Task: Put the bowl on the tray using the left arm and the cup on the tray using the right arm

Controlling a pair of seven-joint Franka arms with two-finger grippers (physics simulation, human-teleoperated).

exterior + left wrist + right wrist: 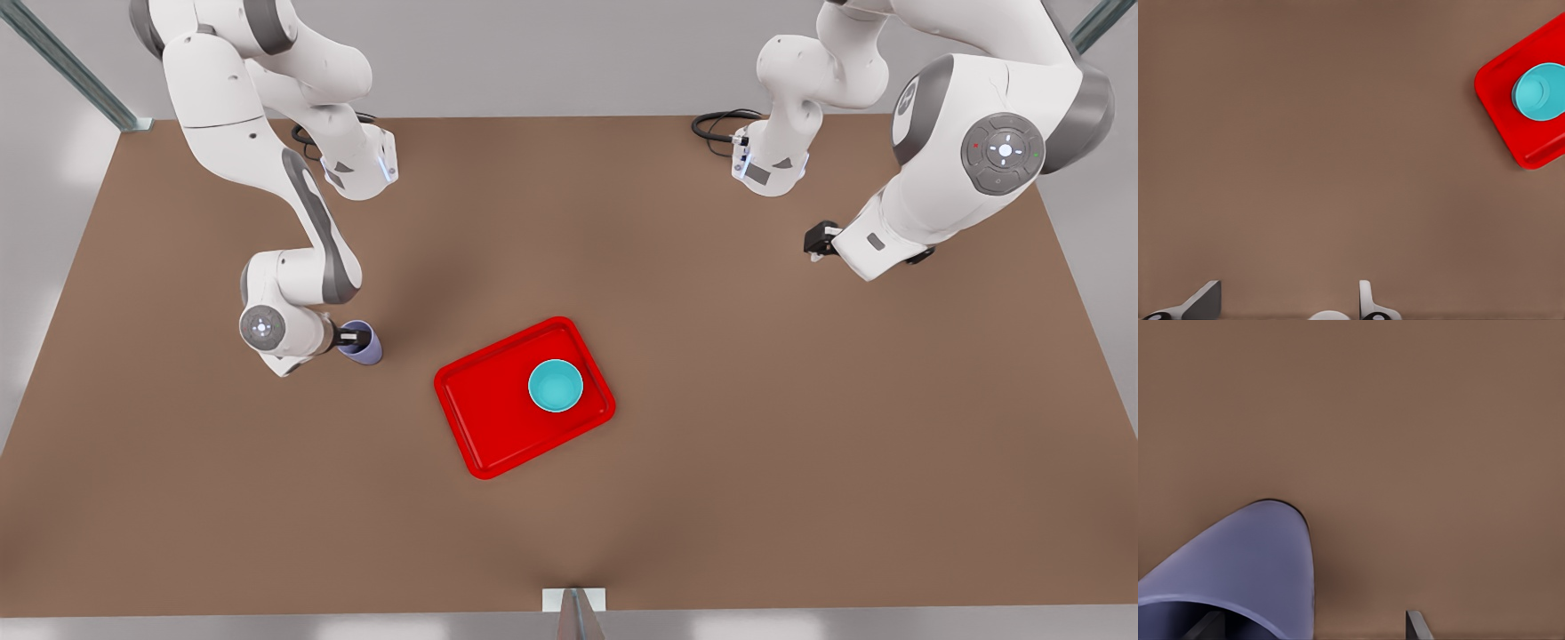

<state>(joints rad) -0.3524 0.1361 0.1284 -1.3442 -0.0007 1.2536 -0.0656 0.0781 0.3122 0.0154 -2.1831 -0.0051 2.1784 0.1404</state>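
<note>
The right gripper (357, 339), on the arm at the front view's left, is sitting low over the table (800, 427) with its black fingers (1417, 625) straddling the rim of the cup (363, 343); one finger is reaching inside the cup's mouth and the other is standing outside the wall with a gap showing, so the grip is looking spread and not yet clamped. The cup (1245, 567) is resting on the brown table, well apart from the tray (484, 418) and toward the front view's left of it.

The left gripper (818, 242), on the arm at the front view's right, is hanging above bare table, well apart from the tray. In the left wrist view its fingers (1366, 300) are standing wide apart with nothing between them, so it is released and holding nothing.

The bowl (556, 386) is sitting upright inside the tray, on the half toward the front view's right, close to the rim there. The left wrist view is catching the bowl (1540, 91) and a corner of the tray (1498, 100) far off from the fingers. The red tray is lying flat near the middle of the table, turned at an angle to the table's edges
</note>
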